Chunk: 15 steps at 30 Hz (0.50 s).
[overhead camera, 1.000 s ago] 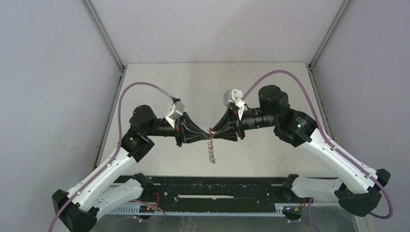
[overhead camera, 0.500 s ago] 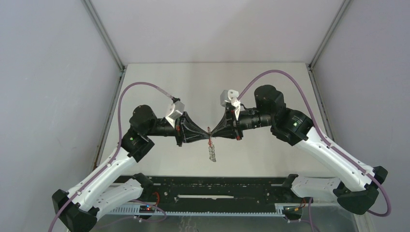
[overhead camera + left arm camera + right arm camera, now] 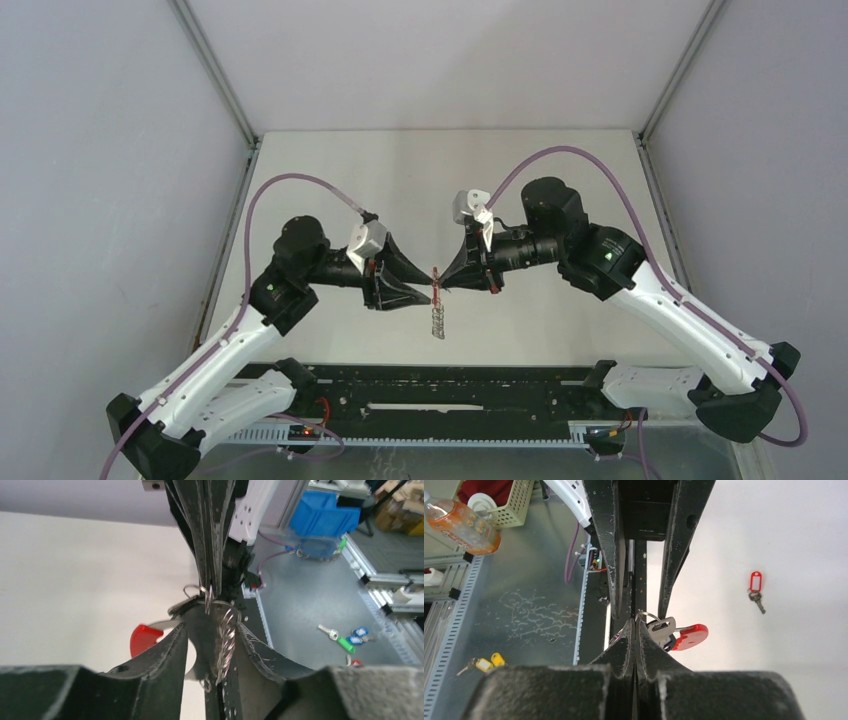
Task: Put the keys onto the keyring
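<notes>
My right gripper (image 3: 440, 281) (image 3: 634, 625) is shut on a small ring of the keyring, held in the air above the table. From it hang a row of small metal loops (image 3: 437, 318) (image 3: 226, 645), a red part (image 3: 691, 635) (image 3: 145, 637) and a silver key head with a black bit (image 3: 661, 627). My left gripper (image 3: 425, 290) (image 3: 210, 630) faces it tip to tip, its jaws open on either side of the hanging loops. The key with the red tag (image 3: 754, 582) lies on the white table, apart from both grippers.
A black rail (image 3: 430, 385) runs along the table's near edge between the arm bases. Grey walls and metal posts close in the sides and back. Beyond the table are a blue bin (image 3: 325, 512), tagged keys (image 3: 350, 640) and an orange bottle (image 3: 461, 525).
My left gripper has turned and dropped a little, and its jaws now stand open. My right gripper has sunk slightly with the keyring. The loops still hang between them.
</notes>
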Each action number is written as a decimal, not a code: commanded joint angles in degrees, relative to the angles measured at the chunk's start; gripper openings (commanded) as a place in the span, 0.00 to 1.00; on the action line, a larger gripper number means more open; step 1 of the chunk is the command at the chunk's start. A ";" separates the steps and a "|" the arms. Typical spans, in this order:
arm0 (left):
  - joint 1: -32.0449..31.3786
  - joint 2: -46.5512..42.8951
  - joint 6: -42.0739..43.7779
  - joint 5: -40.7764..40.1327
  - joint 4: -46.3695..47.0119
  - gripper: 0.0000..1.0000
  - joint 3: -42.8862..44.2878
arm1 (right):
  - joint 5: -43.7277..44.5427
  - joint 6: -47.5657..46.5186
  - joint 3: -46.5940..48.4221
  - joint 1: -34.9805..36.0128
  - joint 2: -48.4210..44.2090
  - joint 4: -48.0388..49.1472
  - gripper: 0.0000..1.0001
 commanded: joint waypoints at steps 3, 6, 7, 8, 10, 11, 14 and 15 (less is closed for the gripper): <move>2.17 -2.56 20.95 3.32 -22.69 0.46 7.90 | -2.97 -2.78 5.84 -0.30 2.08 -7.23 0.00; 4.18 -2.44 28.80 3.55 -30.18 0.48 11.49 | -5.62 -3.80 8.32 -0.43 3.88 -10.83 0.00; 4.68 -2.12 32.81 3.16 -32.89 0.48 12.72 | -6.71 -4.16 8.94 -0.35 4.42 -11.87 0.00; 4.86 -1.79 36.57 2.69 -35.09 0.48 13.99 | -7.81 -4.43 9.46 -0.27 4.98 -12.85 0.00; 4.89 -1.08 43.91 2.60 -37.05 0.48 15.22 | -10.32 -4.45 10.26 -0.14 6.10 -13.92 0.00; 4.90 -0.72 45.68 3.28 -36.88 0.49 15.62 | -10.88 -4.28 10.53 -0.04 6.61 -14.00 0.00; 3.92 0.69 49.44 5.24 -36.81 0.49 17.03 | -12.66 -4.13 11.44 0.37 7.85 -14.45 0.00; 3.29 0.95 51.09 5.21 -37.05 0.49 17.14 | -13.47 -3.92 11.50 0.56 8.11 -14.32 0.00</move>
